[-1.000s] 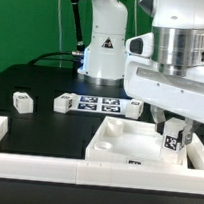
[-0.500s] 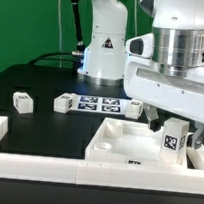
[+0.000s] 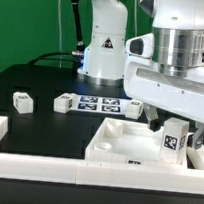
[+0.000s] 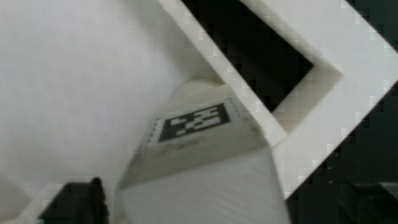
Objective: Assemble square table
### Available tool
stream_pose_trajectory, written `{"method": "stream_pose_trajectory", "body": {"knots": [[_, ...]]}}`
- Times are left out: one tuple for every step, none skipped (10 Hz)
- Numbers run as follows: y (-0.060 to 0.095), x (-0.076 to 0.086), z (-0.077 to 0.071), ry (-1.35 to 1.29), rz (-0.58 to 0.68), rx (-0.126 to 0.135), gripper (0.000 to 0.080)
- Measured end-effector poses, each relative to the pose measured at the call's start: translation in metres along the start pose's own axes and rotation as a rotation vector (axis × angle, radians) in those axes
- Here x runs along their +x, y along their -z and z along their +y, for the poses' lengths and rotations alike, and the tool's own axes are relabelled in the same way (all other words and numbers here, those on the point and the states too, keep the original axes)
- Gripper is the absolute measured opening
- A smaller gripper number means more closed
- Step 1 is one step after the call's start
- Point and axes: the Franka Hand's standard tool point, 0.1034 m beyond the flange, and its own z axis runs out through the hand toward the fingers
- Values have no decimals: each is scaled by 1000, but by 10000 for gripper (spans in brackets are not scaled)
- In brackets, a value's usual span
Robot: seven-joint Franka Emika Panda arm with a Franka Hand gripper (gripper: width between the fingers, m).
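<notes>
The end effector [image 3: 174, 128] hangs over the lower right of the exterior view with its jaws spread wide. A dark finger [image 3: 153, 121] stands on each side of an upright leg [image 3: 172, 142], and a gap shows between finger and leg, so nothing is held. That leg stands at the right-hand corner of the square table slab [image 3: 121, 144], which lies flat on the black bench [image 3: 31, 84] in the lower right of the frame, just behind the L-shaped rail [image 3: 44, 166]. In the wrist view the leg [image 4: 196, 125] shows a tag on one face and rises from the white slab [image 4: 71, 80]; whether it sits fully in its socket I cannot tell. A loose leg [image 3: 23, 102] and a second loose leg [image 3: 63, 103] lie at middle left, the second just beside the marker board [image 3: 98, 103].

The legs look like small, light, rigid plastic blocks with smooth faces that could slip, so they are probably best pinched square across two flat opposite sides around mid-height. The slab looks stiff and too broad to span, so it likely has to be taken by its raised rim or nudged against the rail
</notes>
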Motion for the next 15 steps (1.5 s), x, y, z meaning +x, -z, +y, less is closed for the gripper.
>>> {"method": "stream_pose_trajectory", "body": {"knots": [[4, 0, -1, 37, -3, -1, 649], [20, -2, -3, 87, -6, 5, 649], [36, -9, -2, 96, -5, 15, 649], [48, -23, 7, 125, -10, 15, 649], [52, -30, 12, 208, 2, 27, 649], [49, -40, 19, 271, 19, 40, 649], [48, -38, 20, 361, 15, 34, 649], [48, -37, 19, 439, 18, 34, 649], [47, -37, 19, 502, 18, 33, 649], [46, -38, 21, 542, 17, 30, 649], [38, -41, 32, 609, -2, 10, 649], [28, -49, 56, 597, -51, -31, 649], [22, -57, 79, 586, -96, -69, 649], [14, -58, 94, 579, -76, -65, 649], [3, -61, 111, 577, -37, -51, 649]]}}
